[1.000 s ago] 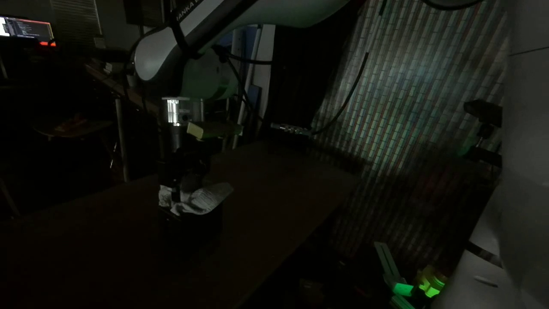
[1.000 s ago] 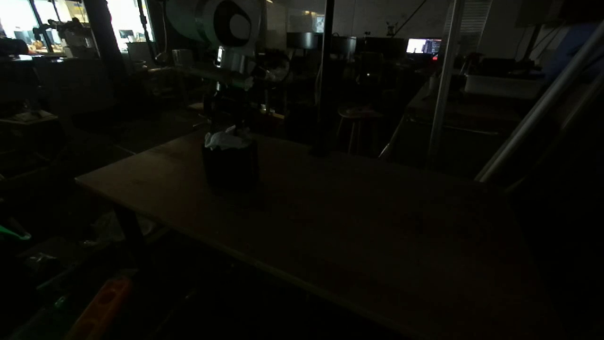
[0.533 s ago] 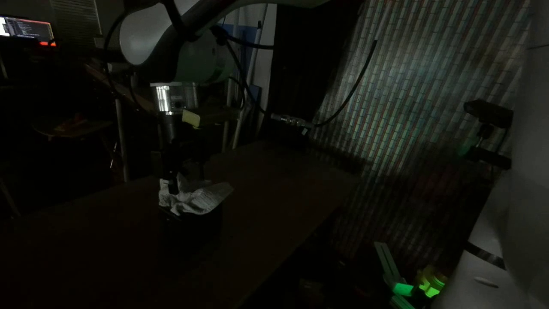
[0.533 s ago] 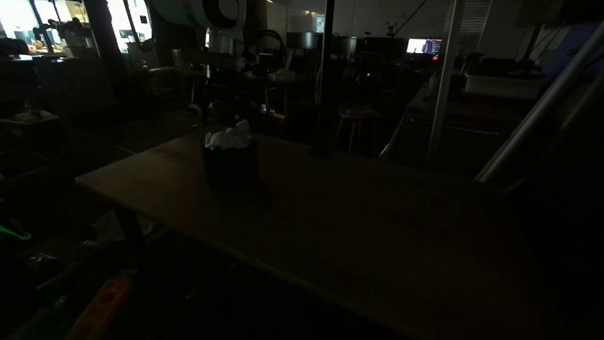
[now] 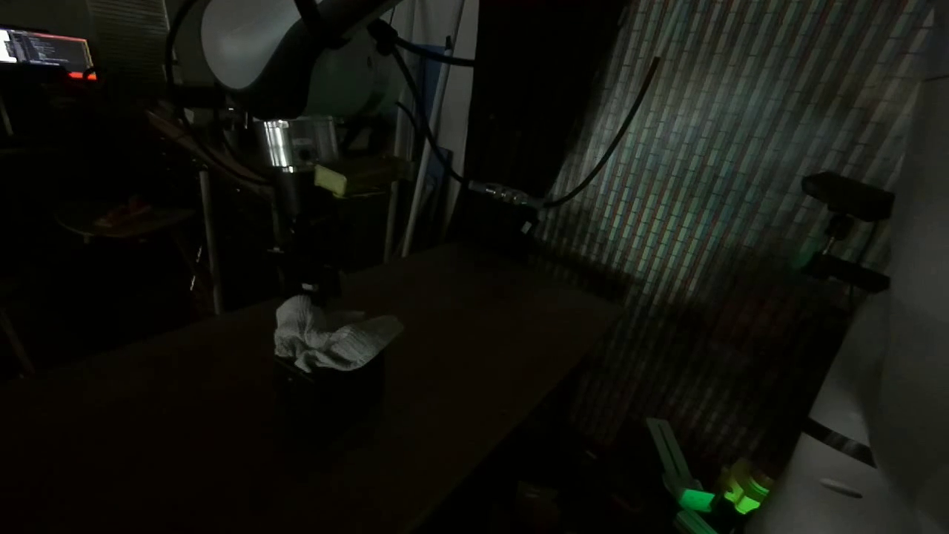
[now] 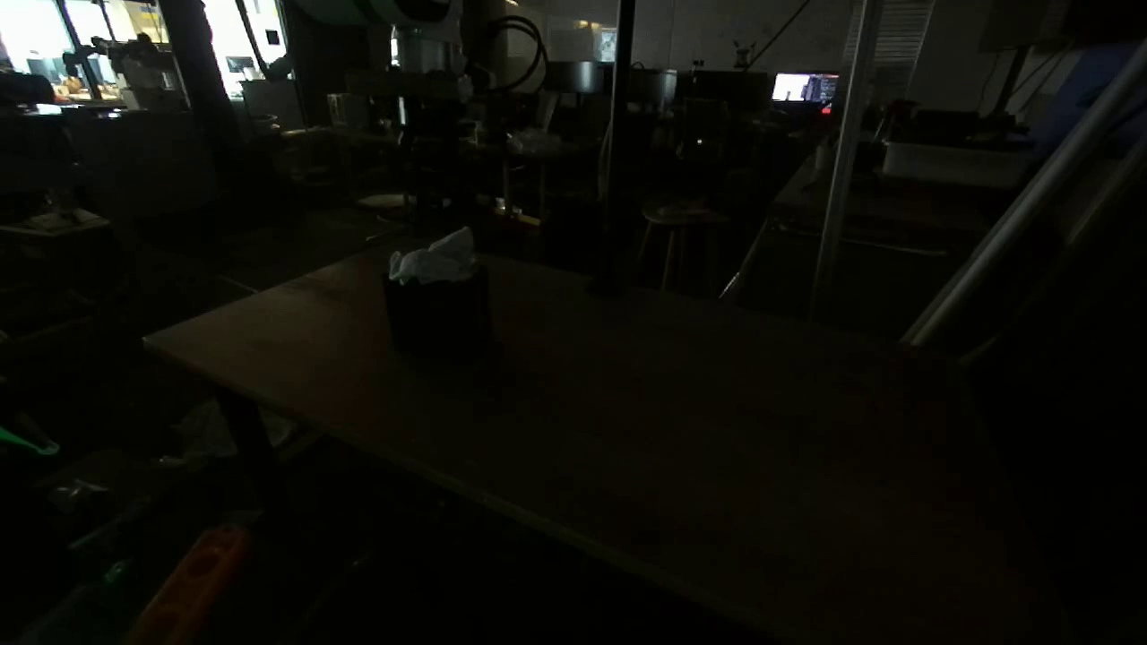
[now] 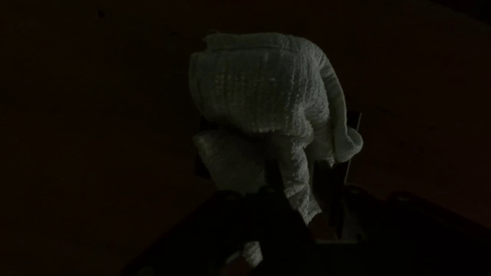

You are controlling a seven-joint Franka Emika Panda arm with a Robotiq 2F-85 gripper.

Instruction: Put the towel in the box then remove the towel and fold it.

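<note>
Well, the near stretch of the scene is dark tabletop, and on it, left of the middle in both exterior views, the black box stands upright. The towel sits in the mouth of the box and swells up over the rim, pale and wrinkled, with a rounded hump on its left and a flap reaching out to the right. Just above that hump hangs the gripper, pointing down. In the wrist view the ribbed cloth spreads out ahead of the fingers, and a narrow strip of it runs back between their dark shapes. The light is so poor there that I cannot tell whether the fingers stand spread around that strip or are pinching it.

Higher up, the wrist, banded in silver, is nearly vertical, and a bar with a yellowish end juts from it to the right. The white arm bends above the wrist and slants up and right, out of view at the top. Beyond the tabletop, a brick-patterned surface rises on the right in an exterior view. Farther off, on the left of that view, are a small stool and, farthest, a lit monitor with a red patch at its lower right corner.
</note>
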